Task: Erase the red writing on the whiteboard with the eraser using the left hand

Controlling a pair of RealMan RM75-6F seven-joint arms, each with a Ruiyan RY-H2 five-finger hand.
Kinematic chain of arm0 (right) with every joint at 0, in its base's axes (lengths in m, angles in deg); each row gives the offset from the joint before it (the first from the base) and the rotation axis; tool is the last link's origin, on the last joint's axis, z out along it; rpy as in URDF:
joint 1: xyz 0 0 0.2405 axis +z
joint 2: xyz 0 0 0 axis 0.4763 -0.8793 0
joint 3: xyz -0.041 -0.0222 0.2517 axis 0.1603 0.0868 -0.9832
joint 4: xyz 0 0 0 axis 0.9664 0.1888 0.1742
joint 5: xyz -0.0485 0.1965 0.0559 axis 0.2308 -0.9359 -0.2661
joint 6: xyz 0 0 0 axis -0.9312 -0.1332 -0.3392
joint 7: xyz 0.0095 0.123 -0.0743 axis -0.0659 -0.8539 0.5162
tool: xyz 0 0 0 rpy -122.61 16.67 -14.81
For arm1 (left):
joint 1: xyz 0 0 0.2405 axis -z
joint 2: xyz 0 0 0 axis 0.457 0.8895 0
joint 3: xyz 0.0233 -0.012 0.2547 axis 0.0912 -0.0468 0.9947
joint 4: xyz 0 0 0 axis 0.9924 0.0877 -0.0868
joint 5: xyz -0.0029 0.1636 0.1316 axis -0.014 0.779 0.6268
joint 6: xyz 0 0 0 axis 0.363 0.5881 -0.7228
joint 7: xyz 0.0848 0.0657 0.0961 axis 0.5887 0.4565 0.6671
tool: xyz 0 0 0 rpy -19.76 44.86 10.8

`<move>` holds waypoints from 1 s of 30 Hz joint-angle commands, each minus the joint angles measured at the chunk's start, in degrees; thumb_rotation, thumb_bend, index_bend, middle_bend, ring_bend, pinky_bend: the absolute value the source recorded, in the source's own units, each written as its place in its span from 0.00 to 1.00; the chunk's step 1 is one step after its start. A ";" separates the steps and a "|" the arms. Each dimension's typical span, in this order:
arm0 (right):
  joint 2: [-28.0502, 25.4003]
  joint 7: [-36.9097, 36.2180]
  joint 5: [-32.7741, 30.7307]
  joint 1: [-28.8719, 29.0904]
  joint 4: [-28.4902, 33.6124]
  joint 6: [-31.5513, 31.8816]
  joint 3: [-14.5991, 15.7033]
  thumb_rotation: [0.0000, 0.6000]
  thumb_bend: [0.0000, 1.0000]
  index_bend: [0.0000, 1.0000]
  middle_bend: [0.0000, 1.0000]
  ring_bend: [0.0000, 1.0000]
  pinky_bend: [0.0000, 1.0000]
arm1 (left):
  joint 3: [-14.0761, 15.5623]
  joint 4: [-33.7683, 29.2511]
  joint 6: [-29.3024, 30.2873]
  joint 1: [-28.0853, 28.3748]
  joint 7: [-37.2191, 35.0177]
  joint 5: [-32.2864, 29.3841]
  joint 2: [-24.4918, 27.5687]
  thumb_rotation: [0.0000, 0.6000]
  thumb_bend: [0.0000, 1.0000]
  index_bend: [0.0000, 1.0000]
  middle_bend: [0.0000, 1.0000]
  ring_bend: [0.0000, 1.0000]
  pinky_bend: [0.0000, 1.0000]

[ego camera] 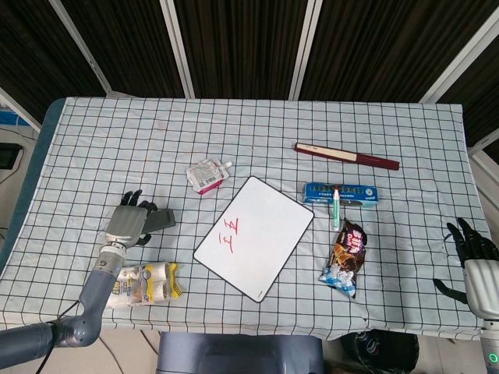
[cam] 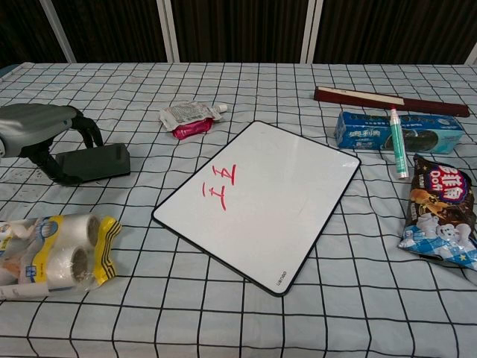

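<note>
Closing on the dark grey block eraser (cam: 95, 162) at frame left, fingers wrapping its near end.

Left hand (ego camera: 129, 220) straddles it, grip unconfirmed; white black-rimmed whiteboard (ego camera: 269, 234) with red writing (cam: 219, 186) waits centre, untouched; right hand (ego camera: 474, 255) idles lower right, fingers spread, empty.

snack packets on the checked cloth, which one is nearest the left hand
The clear yellow-banded multipack, lying just below the left hand at the table's front edge. The white-and-pink pouch is farther off, and the dark chocolate bag lies beyond the whiteboard.
</note>
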 commanded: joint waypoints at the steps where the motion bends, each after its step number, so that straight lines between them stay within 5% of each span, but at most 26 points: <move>1: 0.00 0.01 -0.03 0.00 0.01 -0.02 -0.01 1.00 0.07 0.00 0.02 0.13 0.19 | -0.08 0.18 0.21 0.08 -0.21 0.22 -0.10 1.00 0.20 0.32 0.31 0.00 0.07; 30: -0.07 0.18 -0.40 0.02 0.33 -0.32 -0.02 1.00 0.07 0.00 0.02 0.13 0.19 | -0.36 2.25 0.43 1.54 2.14 -2.45 -1.82 1.00 0.24 0.34 0.39 0.00 0.07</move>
